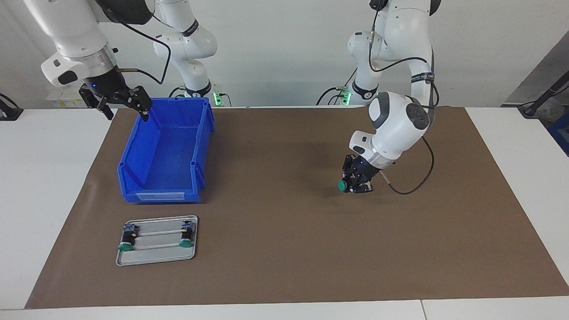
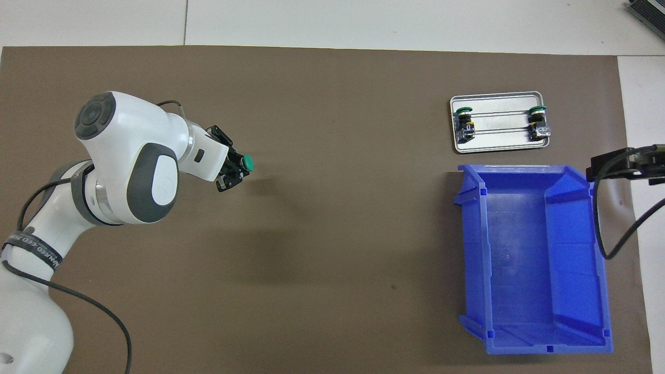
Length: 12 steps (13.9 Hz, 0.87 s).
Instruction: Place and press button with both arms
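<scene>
The left gripper (image 1: 358,183) is low over the brown mat (image 1: 284,231) toward the left arm's end of the table, its fingers closed on a green-capped push-button (image 1: 342,186) whose cap points sideways toward the middle of the table. From the facing view the button looks close to the mat, but it does not touch it. Two more buttons (image 1: 126,240) (image 1: 186,234) lie on a small metal tray (image 1: 155,258) toward the right arm's end, farther from the robots than the blue bin (image 1: 164,151), which appears empty. The right gripper (image 1: 118,101) hangs in the air over the edge of the mat beside the bin's tray-side corner, its fingers spread and holding nothing; that arm seems to be waiting. Judging from this, the picking part is done for one button and the placing is in hand. Still to come, as far as the task goes: setting the button down on the mat, steadying it, and bringing the right arm across to press the green cap, or the reverse division of labour.
</scene>
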Each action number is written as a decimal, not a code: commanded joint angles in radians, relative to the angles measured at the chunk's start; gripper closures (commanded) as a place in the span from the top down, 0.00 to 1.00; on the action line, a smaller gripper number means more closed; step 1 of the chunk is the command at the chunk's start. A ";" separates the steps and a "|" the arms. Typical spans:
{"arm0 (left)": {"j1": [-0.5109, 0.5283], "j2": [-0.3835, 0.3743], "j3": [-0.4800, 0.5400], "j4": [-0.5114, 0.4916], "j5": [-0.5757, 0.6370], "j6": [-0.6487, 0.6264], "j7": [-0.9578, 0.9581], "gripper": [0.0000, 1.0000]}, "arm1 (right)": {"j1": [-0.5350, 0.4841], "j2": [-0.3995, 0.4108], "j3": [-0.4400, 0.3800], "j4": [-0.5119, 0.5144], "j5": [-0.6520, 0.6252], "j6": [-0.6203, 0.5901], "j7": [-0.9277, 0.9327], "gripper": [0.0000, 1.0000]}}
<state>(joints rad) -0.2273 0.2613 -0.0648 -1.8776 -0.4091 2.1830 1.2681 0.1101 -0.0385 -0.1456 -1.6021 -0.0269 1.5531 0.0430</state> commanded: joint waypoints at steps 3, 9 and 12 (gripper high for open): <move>0.130 -0.049 -0.007 -0.020 -0.123 -0.149 0.190 0.00 | -0.003 -0.004 -0.003 -0.005 0.002 -0.008 0.014 1.00; 0.255 -0.088 -0.004 -0.089 -0.296 -0.207 0.365 0.08 | -0.003 -0.004 -0.003 -0.005 0.002 -0.008 0.012 1.00; 0.319 -0.128 -0.003 -0.181 -0.426 -0.200 0.512 0.08 | -0.003 -0.004 -0.003 -0.007 0.002 -0.008 0.012 1.00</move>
<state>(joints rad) 0.0506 0.1992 -0.0621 -1.9636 -0.7533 1.9850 1.6868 0.1101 -0.0385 -0.1456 -1.6023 -0.0269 1.5531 0.0430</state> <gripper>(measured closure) 0.670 0.000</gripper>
